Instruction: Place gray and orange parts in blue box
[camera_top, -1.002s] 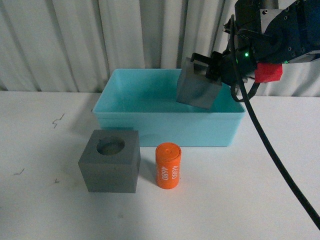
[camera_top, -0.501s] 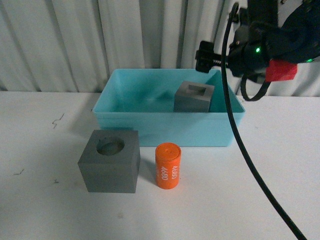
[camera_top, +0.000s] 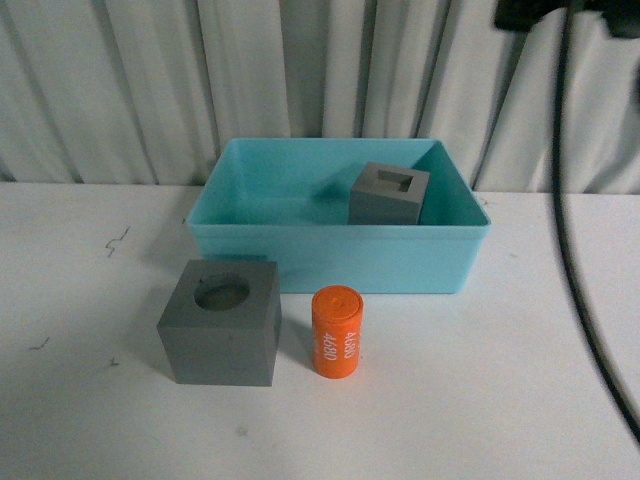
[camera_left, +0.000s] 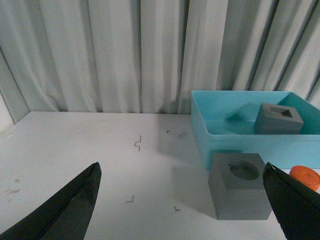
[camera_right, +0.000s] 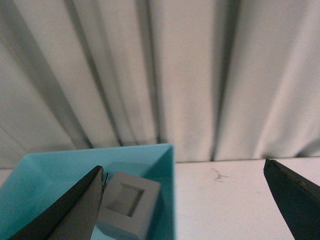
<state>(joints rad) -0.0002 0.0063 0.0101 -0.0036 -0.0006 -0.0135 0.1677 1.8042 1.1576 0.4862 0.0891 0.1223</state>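
One square-recess gray cube (camera_top: 388, 195) was seen inside the blue box (camera_top: 330, 255). The round-recess gray cube (camera_top: 220, 322) and orange cylinder (camera_top: 336, 332) stood on the desk (camera_top: 500, 380), just before the box. The cube was judged rigid and matte, best gripped by flat opposite sides. The cylinder was judged light and tippable, best gripped mid-body. The left pincer (camera_left: 181, 167) and right pincer (camera_right: 183, 167) were spread, empty.

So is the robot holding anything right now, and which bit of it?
Nothing is held. The left gripper and right gripper are both open, with nothing between their fingers. The square-recess gray cube sits loose in the blue box.
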